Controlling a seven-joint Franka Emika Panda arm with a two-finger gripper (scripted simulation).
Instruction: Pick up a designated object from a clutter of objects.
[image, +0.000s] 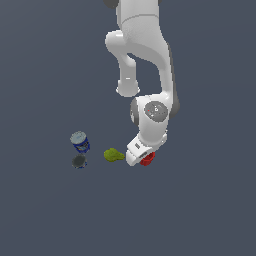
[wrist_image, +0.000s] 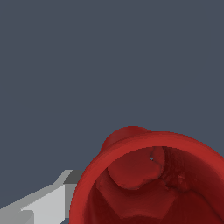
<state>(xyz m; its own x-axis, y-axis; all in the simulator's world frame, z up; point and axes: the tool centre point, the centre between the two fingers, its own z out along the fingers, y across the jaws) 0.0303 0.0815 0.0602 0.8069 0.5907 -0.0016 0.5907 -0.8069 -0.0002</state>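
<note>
The white arm's wrist covers most of the red cup (image: 147, 160) in the exterior view, leaving only a red sliver just right of the yellow-green lump (image: 113, 155); the gripper (image: 141, 159) sits at the cup, fingertips hidden, so whether it grips cannot be told. In the wrist view the cup (wrist_image: 148, 183) is cut off by the frame, its hollow showing only red inner walls, one grey finger (wrist_image: 41, 205) beside its rim; far left in the exterior view stand the blue can (image: 80, 142) and a dark grey round piece (image: 79, 161).

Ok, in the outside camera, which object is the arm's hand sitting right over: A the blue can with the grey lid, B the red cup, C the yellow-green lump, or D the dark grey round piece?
B: in the exterior view the red cup peeks out from under the white hand, and it fills the wrist view beside one grey finger.
</note>
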